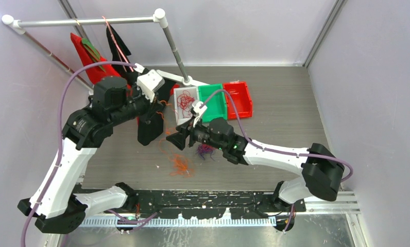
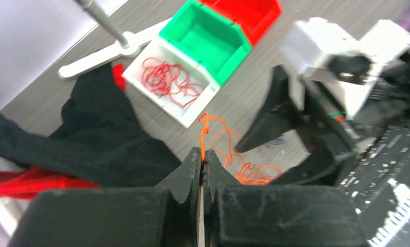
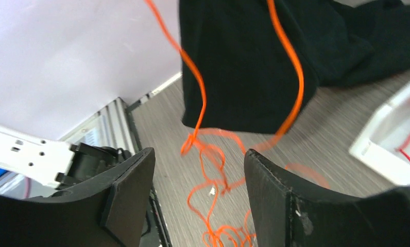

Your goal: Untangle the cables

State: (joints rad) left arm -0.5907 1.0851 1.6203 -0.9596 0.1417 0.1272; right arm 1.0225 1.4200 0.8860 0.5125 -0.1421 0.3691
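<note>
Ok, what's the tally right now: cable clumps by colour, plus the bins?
Red cable: 1, in the white bin
Orange cable: 1, on the table, one strand pinched in the left gripper
Purple cable: 1, on the table
Bins: 3 (white bin, green bin, red bin)
Total: 6

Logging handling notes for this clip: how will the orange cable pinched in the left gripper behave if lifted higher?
Probably floppy: the orange cable hangs in slack curves from the shut left gripper. Likely very light, being a thin strand. Its tangled loops on the table may snag and drag along together.
</note>
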